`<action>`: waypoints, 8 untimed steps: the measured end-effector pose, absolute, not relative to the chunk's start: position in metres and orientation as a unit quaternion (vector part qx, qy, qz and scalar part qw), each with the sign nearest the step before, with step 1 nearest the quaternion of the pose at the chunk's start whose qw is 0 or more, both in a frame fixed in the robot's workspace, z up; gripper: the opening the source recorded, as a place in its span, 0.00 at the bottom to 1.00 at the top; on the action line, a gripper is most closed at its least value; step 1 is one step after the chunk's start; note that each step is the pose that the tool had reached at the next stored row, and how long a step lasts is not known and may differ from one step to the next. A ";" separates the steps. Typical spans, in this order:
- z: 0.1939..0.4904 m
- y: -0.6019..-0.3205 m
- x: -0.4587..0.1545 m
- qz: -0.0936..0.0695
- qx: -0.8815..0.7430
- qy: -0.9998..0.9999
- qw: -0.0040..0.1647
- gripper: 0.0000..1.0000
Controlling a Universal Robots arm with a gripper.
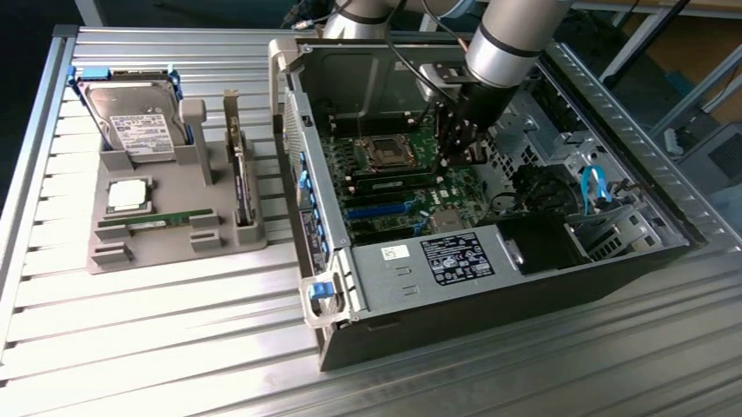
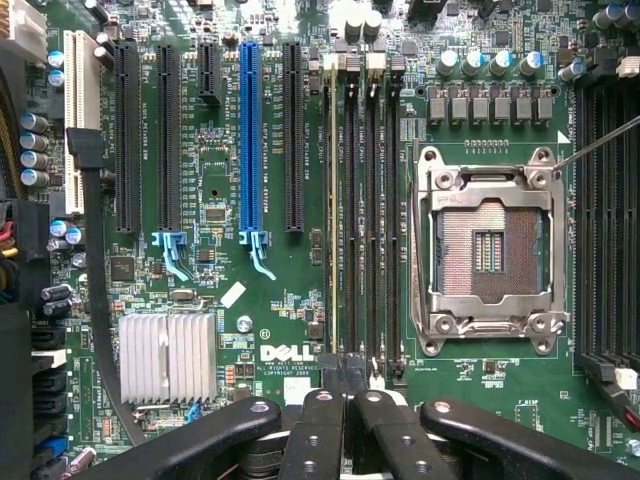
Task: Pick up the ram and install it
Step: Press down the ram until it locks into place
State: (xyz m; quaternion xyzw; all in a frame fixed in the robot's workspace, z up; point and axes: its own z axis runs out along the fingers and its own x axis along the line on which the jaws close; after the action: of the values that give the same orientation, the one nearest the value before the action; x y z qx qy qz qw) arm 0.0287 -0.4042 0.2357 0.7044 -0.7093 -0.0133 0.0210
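Note:
A long green ram stick (image 1: 155,222) with a white label lies flat in the grey holder (image 1: 174,252) on the table, at the exterior view's left. My gripper (image 1: 461,153) is far from it, down inside the open computer case (image 1: 487,261), just above the motherboard. In the wrist view my gripper (image 2: 345,400) is shut, its black fingers (image 2: 320,430) pressed together with nothing visible between them, hanging over the end of the memory slots (image 2: 365,210). A thin board edge (image 2: 333,200) stands in the slot farthest from the empty CPU socket (image 2: 490,250).
The holder also carries a hard drive (image 1: 137,122), a square silver CPU (image 1: 128,195) and an upright dark expansion card (image 1: 240,174). Inside the case are a power supply (image 1: 458,256), cables (image 1: 597,187), a blue card slot (image 2: 251,140) and a finned heatsink (image 2: 168,356).

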 end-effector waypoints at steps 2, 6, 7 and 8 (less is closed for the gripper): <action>0.236 -0.404 0.029 -0.013 0.704 -0.709 0.021 0.10; 0.234 -0.404 0.029 -0.013 0.704 -0.709 0.021 0.10; 0.233 -0.404 0.029 -0.013 0.704 -0.709 0.021 0.10; 0.232 -0.404 0.029 -0.013 0.704 -0.709 0.021 0.10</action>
State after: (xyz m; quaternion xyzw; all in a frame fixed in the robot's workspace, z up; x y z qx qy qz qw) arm 0.0287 -0.4037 0.2323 0.7044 -0.7093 -0.0129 0.0215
